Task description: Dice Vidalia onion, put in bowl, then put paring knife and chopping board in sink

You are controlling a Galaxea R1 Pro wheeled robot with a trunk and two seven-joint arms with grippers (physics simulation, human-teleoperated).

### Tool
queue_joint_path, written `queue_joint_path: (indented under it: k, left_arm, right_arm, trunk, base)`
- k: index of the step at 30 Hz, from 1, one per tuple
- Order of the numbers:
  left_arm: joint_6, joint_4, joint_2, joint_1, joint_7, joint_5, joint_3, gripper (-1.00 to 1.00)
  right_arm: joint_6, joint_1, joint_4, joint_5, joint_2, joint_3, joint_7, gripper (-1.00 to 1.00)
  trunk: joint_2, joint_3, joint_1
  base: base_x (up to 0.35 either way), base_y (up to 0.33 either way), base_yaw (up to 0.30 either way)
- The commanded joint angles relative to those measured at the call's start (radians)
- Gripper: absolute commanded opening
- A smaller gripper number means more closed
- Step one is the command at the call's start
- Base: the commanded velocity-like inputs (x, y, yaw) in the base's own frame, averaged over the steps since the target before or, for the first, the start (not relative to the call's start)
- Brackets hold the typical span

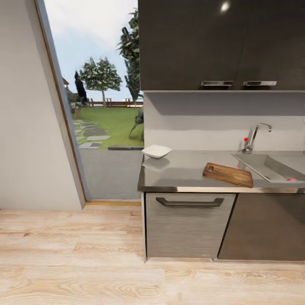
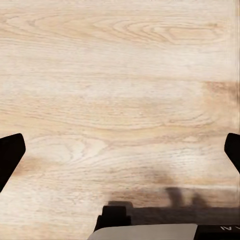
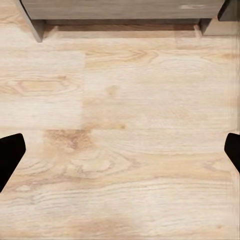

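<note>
Daylight pours in through the tall open doorway (image 1: 101,106) on my left, bright and even. My glossy grey metallic bench (image 1: 182,171) mirrors the shallow white squarish bowl (image 1: 156,151) as a soft pale reflection. A small glare spot sits on the dark upper cabinet front (image 1: 224,6). Everything renders slightly soft. On the pale wood-plank floor (image 2: 120,100), a faint blurred shadow shows in my left wrist view.

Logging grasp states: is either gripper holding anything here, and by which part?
Nothing is held. The left gripper and right gripper are open over bare wood floor.
</note>
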Motion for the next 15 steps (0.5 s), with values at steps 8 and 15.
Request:
queue_joint_path:
  k: [8,15]
  left_arm:
    - [-0.002,0.0,0.0,0.0,0.001,0.001,0.001,1.0]
    - [-0.002,0.0,0.0,0.0,0.001,0.001,0.001,1.0]
  right_arm:
    - [-0.003,-0.001,0.001,0.001,0.0,0.0,-0.002,1.0]
    - [-0.003,0.0,0.002,0.001,0.0,0.0,-0.003,1.0]
  trunk:
    - [0.0,-0.001,0.0]
    - [0.0,-0.001,0.0]
  base:
    - [0.0,-0.309,0.0]
    - [0.006,-0.229,0.0]
